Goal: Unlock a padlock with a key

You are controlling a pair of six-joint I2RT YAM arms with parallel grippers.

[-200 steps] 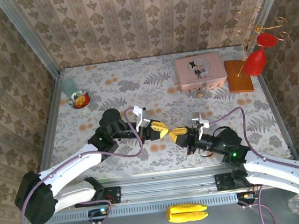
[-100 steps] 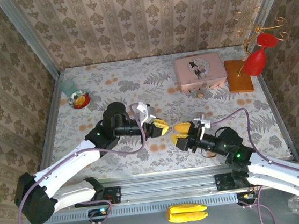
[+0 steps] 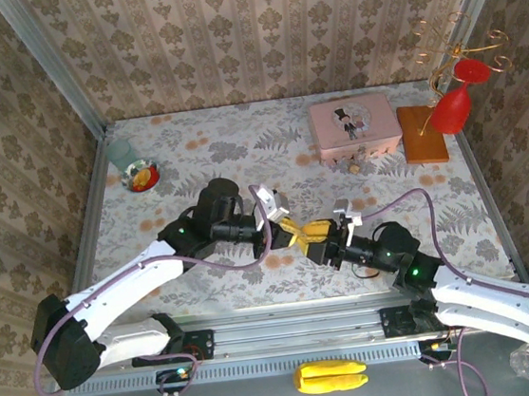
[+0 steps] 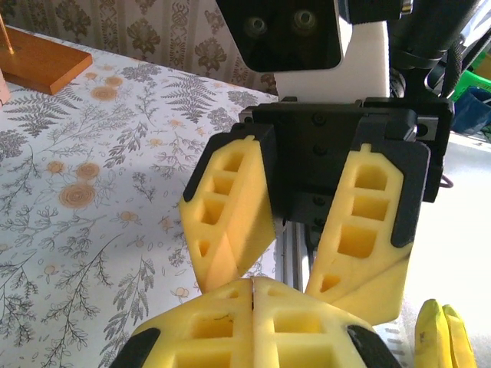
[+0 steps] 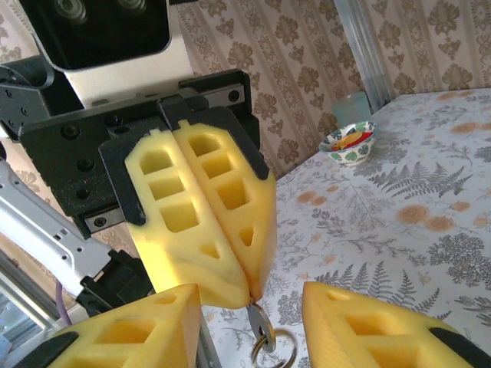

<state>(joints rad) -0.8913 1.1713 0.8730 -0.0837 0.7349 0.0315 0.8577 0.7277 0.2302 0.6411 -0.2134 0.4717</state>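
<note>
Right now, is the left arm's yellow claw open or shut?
Shut. The left gripper has its fingers pressed flat together, pinching a metal key ring that hangs below the tips.

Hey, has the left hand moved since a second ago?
Yes. The left hand, pinching a small silvery metal key, has moved down a little.

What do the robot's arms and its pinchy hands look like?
The left arm and right arm have white shells with black joints, and a purple cable loops along each. The left gripper and right gripper have chunky yellow fingers with little square and triangle holes, backed in black. A white block sits behind each gripper.
</note>
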